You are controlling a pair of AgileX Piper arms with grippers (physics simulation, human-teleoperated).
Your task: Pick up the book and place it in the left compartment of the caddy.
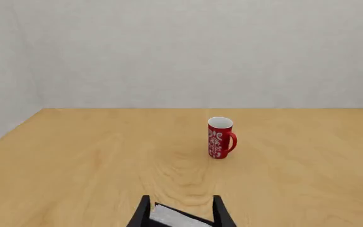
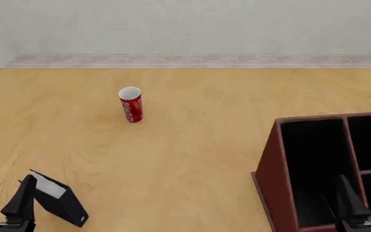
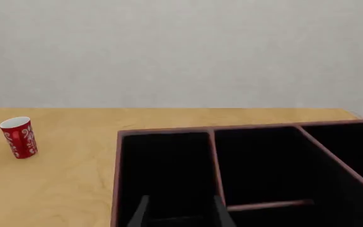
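One book [image 2: 60, 200], thin, black covers, white page edge, tilted, sits well to the left of the caddy [image 2: 272, 179] with the left gripper [image 2: 4, 195] open near it. Left compartment [image 2: 311, 164] black-lined, long. Right gripper [image 2: 364, 197] hangs over the caddy, fingers parted, holding nothing. Red mug [image 2: 131, 104] stands upright beyond the book, well apart; bare table [image 2: 192, 145] between book and caddy.

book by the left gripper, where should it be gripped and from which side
Grip the book across its thin thickness, near the upper white page edge, coming from above. It stands tilted on the table, and the left gripper is not yet around it, so both black covers are exposed.
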